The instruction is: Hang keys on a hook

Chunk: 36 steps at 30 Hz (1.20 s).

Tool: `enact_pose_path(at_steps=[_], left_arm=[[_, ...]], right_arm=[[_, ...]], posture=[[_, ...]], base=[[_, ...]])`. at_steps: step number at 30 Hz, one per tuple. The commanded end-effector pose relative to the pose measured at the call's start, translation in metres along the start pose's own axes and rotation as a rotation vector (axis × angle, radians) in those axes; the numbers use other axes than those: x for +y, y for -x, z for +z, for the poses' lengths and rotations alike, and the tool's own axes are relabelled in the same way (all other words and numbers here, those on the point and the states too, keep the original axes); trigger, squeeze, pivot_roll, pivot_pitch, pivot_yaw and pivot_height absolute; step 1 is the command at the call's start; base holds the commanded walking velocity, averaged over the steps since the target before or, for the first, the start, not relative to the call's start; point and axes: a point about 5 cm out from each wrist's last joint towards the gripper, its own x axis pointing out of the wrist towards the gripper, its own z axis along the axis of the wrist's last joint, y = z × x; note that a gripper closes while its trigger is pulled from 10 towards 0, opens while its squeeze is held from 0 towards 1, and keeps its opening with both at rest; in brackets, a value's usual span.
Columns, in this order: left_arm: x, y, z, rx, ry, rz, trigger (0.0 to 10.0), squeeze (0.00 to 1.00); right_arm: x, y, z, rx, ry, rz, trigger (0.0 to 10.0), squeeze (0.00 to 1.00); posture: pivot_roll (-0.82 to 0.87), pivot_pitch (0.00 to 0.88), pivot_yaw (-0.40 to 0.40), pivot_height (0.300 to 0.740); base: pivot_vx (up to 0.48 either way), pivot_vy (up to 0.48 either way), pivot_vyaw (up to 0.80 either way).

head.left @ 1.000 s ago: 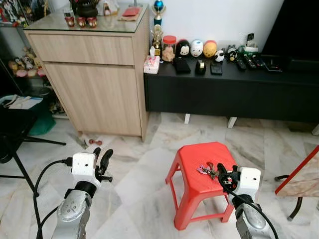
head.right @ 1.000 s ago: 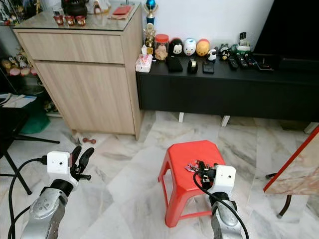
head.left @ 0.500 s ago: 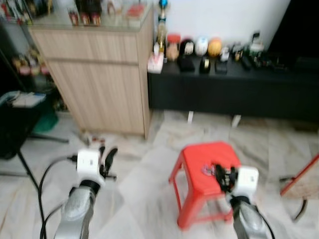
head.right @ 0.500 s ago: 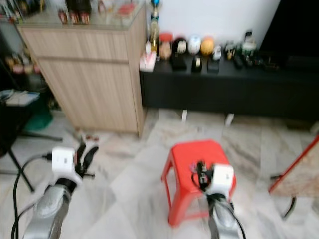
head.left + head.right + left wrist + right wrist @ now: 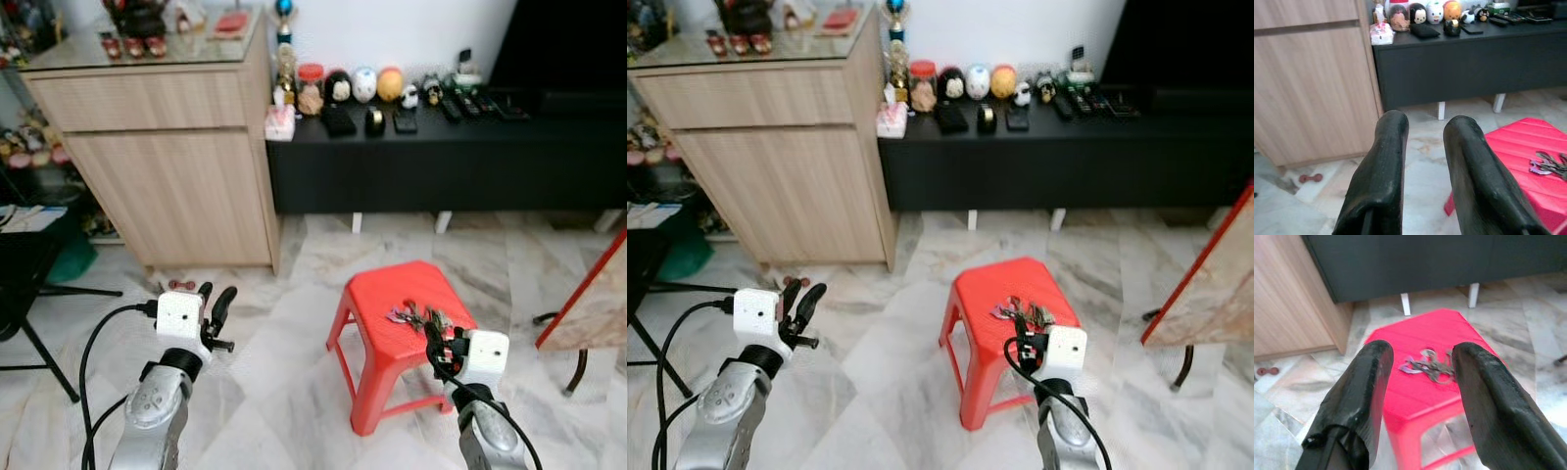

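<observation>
A bunch of keys (image 5: 413, 317) lies on the seat of a red plastic stool (image 5: 372, 338) that stands on the marble floor (image 5: 274, 392), near the middle of the seat. The right hand (image 5: 439, 338) hovers just short of the stool's near right corner, its two black fingers (image 5: 1359, 396) spread apart with nothing between them; in the right wrist view the keys show in the gap beyond the fingertips, not touched. The keys look like several metal rings and blades tangled together, though they are too small to count.

The left hand (image 5: 211, 305) is held well above the floor to the left of the stool, well apart from it, its fingers (image 5: 1383, 171) parted a little and empty. A black cable (image 5: 93, 352) loops from its wrist.

Behind the stool a low black counter (image 5: 441, 166) runs along the white wall, carrying small round figurines (image 5: 364, 84), a jar (image 5: 311, 86), a trophy (image 5: 284, 59) and several remote controls (image 5: 470, 103). To its left stands a taller wooden cabinet (image 5: 167, 166) with a glass top holding small ornaments. A small red object (image 5: 181, 285) lies on the floor at the cabinet's foot.
</observation>
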Motion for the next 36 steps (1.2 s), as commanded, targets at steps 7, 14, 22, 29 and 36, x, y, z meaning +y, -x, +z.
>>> enact_pose_path(at_steps=[7,14,22,29,36], left_arm=[[-0.0021,0.0009,0.0012,0.0,-0.021,-0.01,10.0,0.0],[-0.0035,-0.0004,0.0021,-0.004,-0.014,-0.014,10.0,0.0],[-0.0055,-0.0008,0.0026,-0.008,-0.007,-0.019,10.0,0.0],[-0.0063,-0.0006,0.0032,-0.011,-0.01,-0.026,10.0,0.0],[-0.0057,-0.0013,0.0041,-0.013,-0.01,-0.026,10.0,0.0]], right_arm=[[-0.0002,-0.0001,0.0023,-0.006,-0.009,-0.003,10.0,0.0],[-0.0009,-0.0004,0.0023,-0.002,-0.007,-0.004,10.0,0.0],[-0.0021,-0.001,0.0037,-0.008,-0.006,-0.011,10.0,0.0],[-0.0016,-0.0025,0.0049,-0.011,-0.005,-0.016,10.0,0.0],[-0.0012,-0.0037,0.0078,-0.022,-0.007,-0.021,10.0,0.0]], posture=[[-0.02,0.0,0.028,0.74],[-0.02,0.0,0.026,0.74],[-0.02,0.0,0.023,0.74],[-0.02,0.0,0.025,0.74],[-0.02,0.0,0.026,0.74]], base=[[0.0,0.0,0.0],[0.0,0.0,0.0],[0.16,0.0,0.0],[0.285,0.0,0.0],[0.299,0.0,0.0]])
